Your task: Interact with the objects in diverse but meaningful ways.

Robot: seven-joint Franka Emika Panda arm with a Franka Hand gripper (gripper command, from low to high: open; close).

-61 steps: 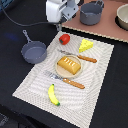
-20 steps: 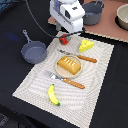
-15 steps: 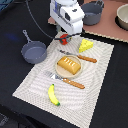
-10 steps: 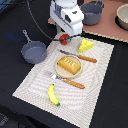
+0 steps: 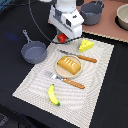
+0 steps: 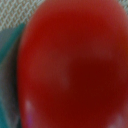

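Note:
The red tomato sits at the far edge of the striped mat, right under my gripper. The fingers are partly hidden by the white hand in the exterior view. In the wrist view the tomato fills the frame, with a teal fingertip pressed against its side, and the gripper is still closing on it. The yellow cheese wedge lies just to the exterior view's right. The bread loaf lies on the tan plate. The banana lies near the mat's front.
An orange-handled knife and fork flank the plate. A grey frying pan stands at the exterior view's left of the mat. A grey pot and a bowl stand at the back.
The gripper came down onto the tomato over the last second. The other foods have not moved.

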